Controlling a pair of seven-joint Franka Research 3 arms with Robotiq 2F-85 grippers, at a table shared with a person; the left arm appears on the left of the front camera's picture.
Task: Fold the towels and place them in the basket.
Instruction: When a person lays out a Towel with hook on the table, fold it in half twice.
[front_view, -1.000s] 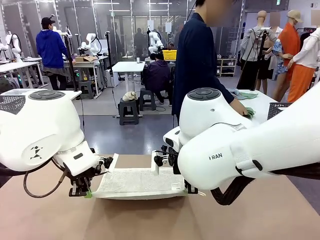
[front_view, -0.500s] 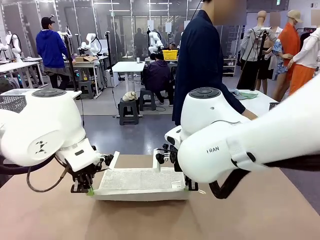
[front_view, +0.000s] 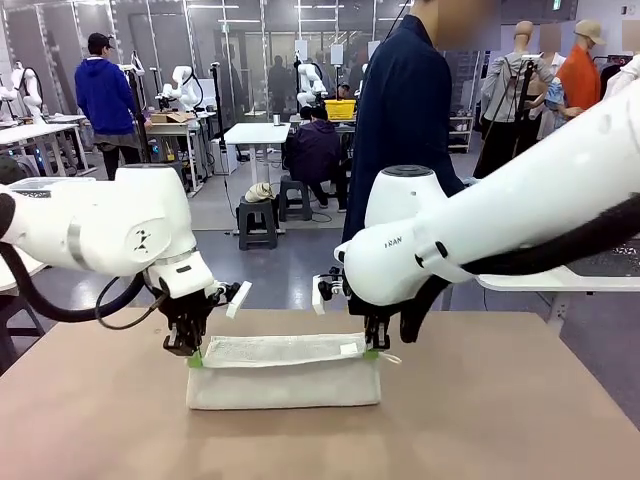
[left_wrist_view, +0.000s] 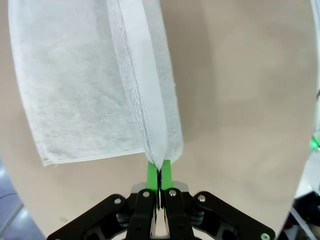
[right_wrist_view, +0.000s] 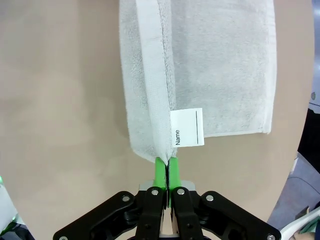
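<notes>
A cream-white towel (front_view: 285, 372) is stretching across the middle of a brown table (front_view: 500, 420), its long axis running left to right, parallel to the table's near edge. Two robot grippers are lifting its upper long edge, one at each end, while its lower part is resting on the tabletop, so the cloth is forming a low, draped fold facing the camera.

The left gripper (front_view: 193, 358) is pinching the towel's left top corner, its green pads (left_wrist_view: 152, 172) pressed flat together on the hem. The right gripper (front_view: 372, 352) is clamping the right top corner in the same way, fingers closed tight on the cloth.

The towel is rectangular terry, with a soft looped pile and a smoother woven band running along its length beside the held edge. In the right wrist view, a small white square label (right_wrist_view: 187, 128) printed "Name" is sticking out near the pinched corner. The tabletop is looking smooth and matte.

A person (front_view: 405, 110) in dark clothing is standing at the far side of the table.
</notes>
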